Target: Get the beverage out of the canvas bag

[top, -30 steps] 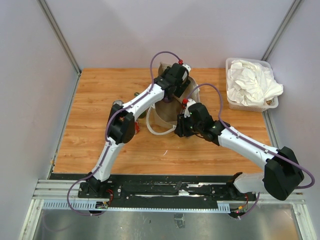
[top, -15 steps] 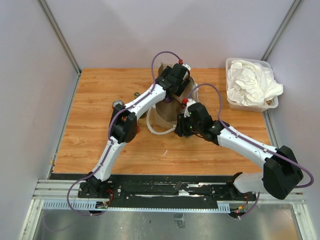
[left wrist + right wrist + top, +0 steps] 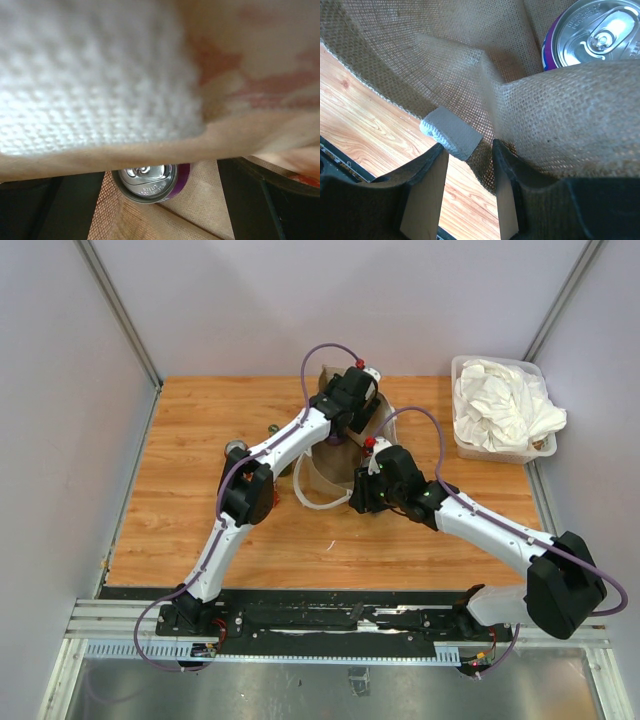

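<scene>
Right wrist view shows the beverage (image 3: 590, 35) — a purple can — upright inside the canvas bag (image 3: 445, 55). The right tool (image 3: 470, 185) pinches the bag's rim; the left tool is open and empty. If that fabric slips free, the mouth could sag shut over the can.

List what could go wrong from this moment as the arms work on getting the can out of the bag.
1. The can sits inside the canvas bag with a fabric fold over part of its top; a grasp may catch cloth instead.
2. The left gripper's wrist view is mostly blocked by fabric and a white patch, so aiming at the can could be poor.
3. The right gripper straddles the bag rim; if it slips, the mouth may collapse.
</scene>
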Robot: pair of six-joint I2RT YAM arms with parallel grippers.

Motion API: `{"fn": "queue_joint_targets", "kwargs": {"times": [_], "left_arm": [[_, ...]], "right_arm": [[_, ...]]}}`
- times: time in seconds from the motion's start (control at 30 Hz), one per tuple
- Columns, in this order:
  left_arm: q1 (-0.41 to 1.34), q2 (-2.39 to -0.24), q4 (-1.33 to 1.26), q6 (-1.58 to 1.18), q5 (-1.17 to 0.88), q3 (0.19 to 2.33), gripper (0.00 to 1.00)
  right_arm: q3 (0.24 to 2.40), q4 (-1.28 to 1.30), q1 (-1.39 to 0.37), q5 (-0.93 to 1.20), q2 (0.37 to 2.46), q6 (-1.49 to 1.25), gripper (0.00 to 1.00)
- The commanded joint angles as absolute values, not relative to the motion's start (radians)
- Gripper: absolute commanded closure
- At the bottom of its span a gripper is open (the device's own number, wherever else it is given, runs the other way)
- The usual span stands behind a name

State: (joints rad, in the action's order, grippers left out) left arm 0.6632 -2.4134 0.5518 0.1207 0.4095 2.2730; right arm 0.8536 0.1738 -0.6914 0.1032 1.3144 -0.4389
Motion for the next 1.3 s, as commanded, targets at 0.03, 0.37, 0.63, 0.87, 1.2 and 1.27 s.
{"fn": "queue_joint_targets", "kwargs": {"times": [0.03, 0.37, 0.63, 0.87, 1.2, 1.27], "left_arm": [[0.640, -2.502, 0.670, 0.100, 0.429, 2.235, 0.06], [0.626, -2.523, 0.714, 0.071, 0.414, 2.230, 0.06], [0.617, -2.543, 0.731, 0.062, 0.365, 2.229, 0.12], [0.614, -2.541, 0.729, 0.049, 0.342, 2.197, 0.25], [0.614, -2.501, 0.702, 0.021, 0.328, 2.098, 0.23], [0.614, -2.494, 0.699, 0.018, 0.328, 2.082, 0.20]], "right_arm": [[0.813, 0.307, -0.721, 0.111, 1.316, -0.447, 0.58], [0.819, 0.301, -0.721, 0.123, 1.331, -0.448, 0.59], [0.818, 0.304, -0.721, 0.123, 1.334, -0.448, 0.59], [0.820, 0.300, -0.720, 0.124, 1.339, -0.447, 0.59], [0.810, 0.293, -0.721, 0.126, 1.336, -0.450, 0.59], [0.810, 0.291, -0.721, 0.127, 1.336, -0.450, 0.58]]}}
